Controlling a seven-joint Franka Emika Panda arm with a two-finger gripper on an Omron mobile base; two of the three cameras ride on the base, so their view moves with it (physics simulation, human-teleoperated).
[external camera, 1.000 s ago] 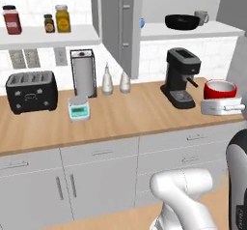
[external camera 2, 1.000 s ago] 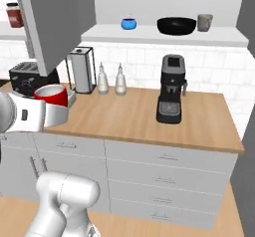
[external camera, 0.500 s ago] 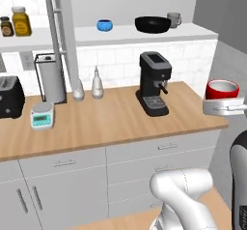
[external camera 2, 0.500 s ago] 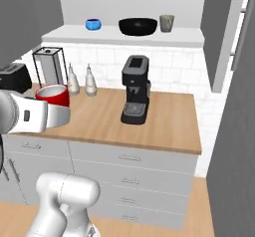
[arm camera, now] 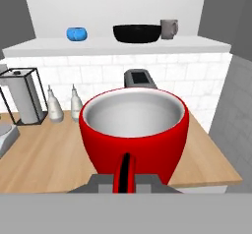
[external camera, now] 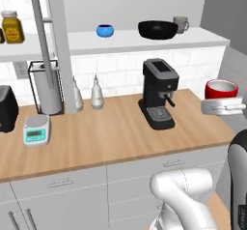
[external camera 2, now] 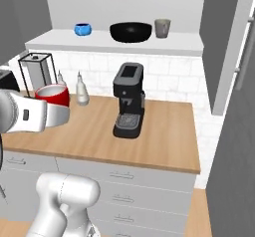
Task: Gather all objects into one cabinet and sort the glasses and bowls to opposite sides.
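Pincer point(arm camera: 125, 181) clamped red cup's point(arm camera: 134, 130) handle; blue bowl point(arm camera: 76, 33), black bowl point(arm camera: 137, 33), mug point(arm camera: 169, 29) already shelved above, ahead; cup remained.

My hand point(arm camera: 127, 183) holds the cup point(arm camera: 134, 130) upright by its handle, above the near right edge of the bench point(external camera: 111, 137). On the cabinet board point(external camera: 144, 39) beyond, the small bowl point(external camera: 105, 30) sits left, the wide bowl point(external camera: 157, 29) right of it, and the mug point(external camera: 181, 24) just beside that, farthest right. The coffee machine point(external camera: 157, 100) stands on the bench below them.
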